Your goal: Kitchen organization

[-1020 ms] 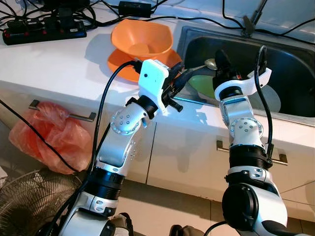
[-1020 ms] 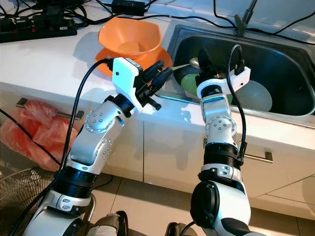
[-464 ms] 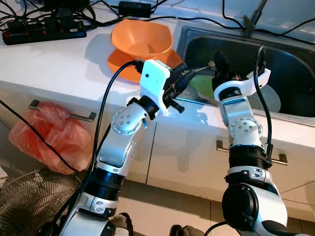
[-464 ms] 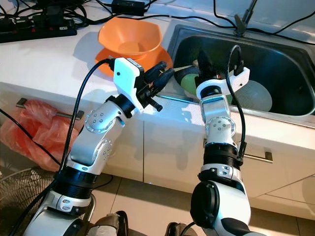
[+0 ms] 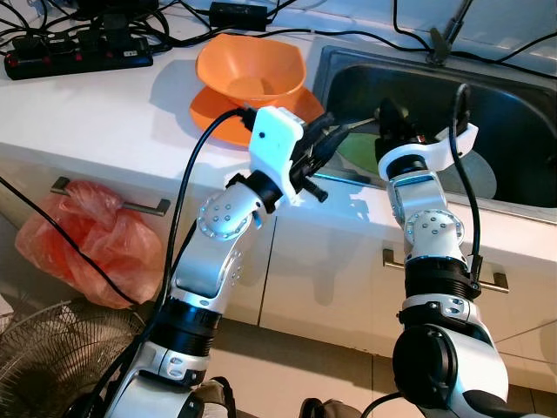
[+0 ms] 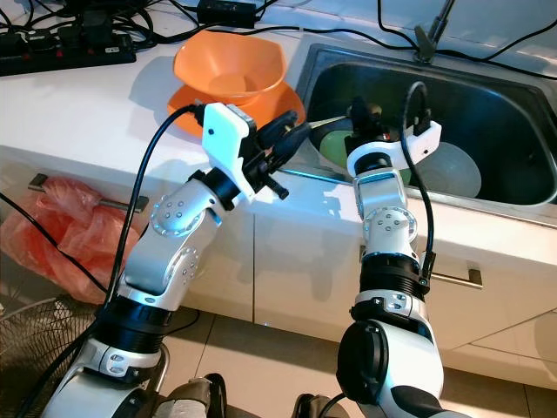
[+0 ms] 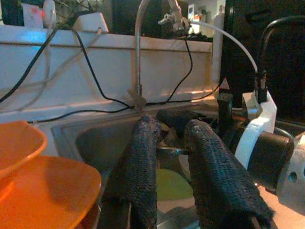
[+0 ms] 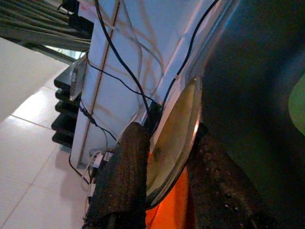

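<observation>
Presently, spoon (image 8: pixel 174 138): our right gripper (image 5: pixel 389 119) clamped its bowl.
Left gripper (image 7: pixel 174 143): open around handle, we judged.
Handover: steady.

A white countertop (image 5: pixel 104 113) is seen running above white cabinet doors (image 5: pixel 331 261) fitted with metal bar handles (image 5: pixel 113 202) — a steel sink (image 6: pixel 487 113) is set into it on the right. Black cables and a power strip (image 5: pixel 78 54) are strewn along the back of the counter. Pale tiles are laid on the floor (image 6: pixel 261 348). A red plastic bag (image 5: pixel 83 239) is hung by the cabinet — the wire guard of a fan (image 5: pixel 52 357) is seen beneath it.
</observation>
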Controlling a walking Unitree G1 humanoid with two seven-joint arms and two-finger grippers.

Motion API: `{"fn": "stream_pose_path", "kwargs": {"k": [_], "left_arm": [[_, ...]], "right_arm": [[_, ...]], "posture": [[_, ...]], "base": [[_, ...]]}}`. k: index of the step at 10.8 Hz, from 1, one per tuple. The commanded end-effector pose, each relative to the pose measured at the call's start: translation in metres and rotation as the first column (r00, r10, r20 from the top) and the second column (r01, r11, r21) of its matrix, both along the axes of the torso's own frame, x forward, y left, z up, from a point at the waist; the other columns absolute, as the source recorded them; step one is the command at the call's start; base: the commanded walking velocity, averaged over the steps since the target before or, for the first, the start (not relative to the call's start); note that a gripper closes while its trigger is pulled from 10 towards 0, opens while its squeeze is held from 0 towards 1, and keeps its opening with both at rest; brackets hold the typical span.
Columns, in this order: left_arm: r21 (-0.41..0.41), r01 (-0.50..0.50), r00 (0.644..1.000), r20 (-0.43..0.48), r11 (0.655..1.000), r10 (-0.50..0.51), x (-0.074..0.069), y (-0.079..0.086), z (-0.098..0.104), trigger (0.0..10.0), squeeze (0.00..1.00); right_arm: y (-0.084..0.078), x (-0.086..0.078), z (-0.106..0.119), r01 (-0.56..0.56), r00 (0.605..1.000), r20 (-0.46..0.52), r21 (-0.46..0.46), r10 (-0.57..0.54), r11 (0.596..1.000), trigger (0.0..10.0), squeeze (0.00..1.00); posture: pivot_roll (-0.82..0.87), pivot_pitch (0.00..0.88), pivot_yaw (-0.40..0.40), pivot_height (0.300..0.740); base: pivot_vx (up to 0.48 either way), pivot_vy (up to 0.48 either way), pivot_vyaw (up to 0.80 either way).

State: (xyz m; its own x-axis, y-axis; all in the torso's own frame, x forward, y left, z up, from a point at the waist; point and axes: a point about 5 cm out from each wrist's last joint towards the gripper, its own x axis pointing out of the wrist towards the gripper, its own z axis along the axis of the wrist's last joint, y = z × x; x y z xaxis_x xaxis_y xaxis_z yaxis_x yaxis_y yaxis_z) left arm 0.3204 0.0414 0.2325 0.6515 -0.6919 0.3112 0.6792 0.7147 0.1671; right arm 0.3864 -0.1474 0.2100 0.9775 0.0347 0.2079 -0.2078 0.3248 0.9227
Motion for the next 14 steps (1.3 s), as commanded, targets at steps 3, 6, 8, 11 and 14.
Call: {"fn": "stream_pose_path", "kwargs": {"k": [3, 6, 8, 11, 14], "left_arm": [[0.056, 0.012, 1.000, 0.008, 0.998, -0.012, -0.003, -0.004, -0.005, 10.0, 0.00], [0.068, -0.010, 1.000, -0.008, 0.998, 0.010, 0.000, -0.002, -0.010, 10.0, 1.00], [0.084, -0.006, 1.000, -0.019, 0.996, 0.008, -0.001, -0.002, -0.014, 10.0, 1.00], [0.111, -0.024, 1.000, -0.015, 0.994, 0.026, 0.000, -0.002, -0.016, 10.0, 0.68], [0.138, -0.062, 0.997, -0.046, 0.989, 0.069, 0.004, 0.003, -0.025, 10.0, 0.00]], "right_arm": [[-0.003, 0.002, 0.005, 0.011, 1.000, 0.005, 0.012, -0.011, 1.000, 0.0, 0.00], [-0.006, 0.003, 0.006, 0.017, 1.000, -0.001, 0.041, -0.017, 0.999, 0.0, 0.00], [-0.008, 0.003, 0.008, 0.026, 1.000, -0.005, 0.068, -0.025, 0.997, 0.0, 0.00], [-0.026, 0.005, 0.014, 0.106, 0.994, -0.007, 0.105, -0.106, 0.989, 0.0, 0.00], [-0.054, 0.005, 0.026, 0.243, 0.969, 0.016, 0.076, -0.245, 0.967, 0.0, 0.00]], "posture": [[0.07, 0.113, -0.096, 0.740], [0.07, 0.114, -0.099, 0.740], [0.06, 0.119, -0.101, 0.740], [0.07, 0.119, -0.100, 0.740], [0.07, 0.120, -0.099, 0.740]], "base": [[0.000, 0.000, 0.00], [0.000, 0.000, 0.00], [0.000, 0.000, 0.00], [0.000, 0.000, 0.00], [0.000, 0.000, 0.00]]}}
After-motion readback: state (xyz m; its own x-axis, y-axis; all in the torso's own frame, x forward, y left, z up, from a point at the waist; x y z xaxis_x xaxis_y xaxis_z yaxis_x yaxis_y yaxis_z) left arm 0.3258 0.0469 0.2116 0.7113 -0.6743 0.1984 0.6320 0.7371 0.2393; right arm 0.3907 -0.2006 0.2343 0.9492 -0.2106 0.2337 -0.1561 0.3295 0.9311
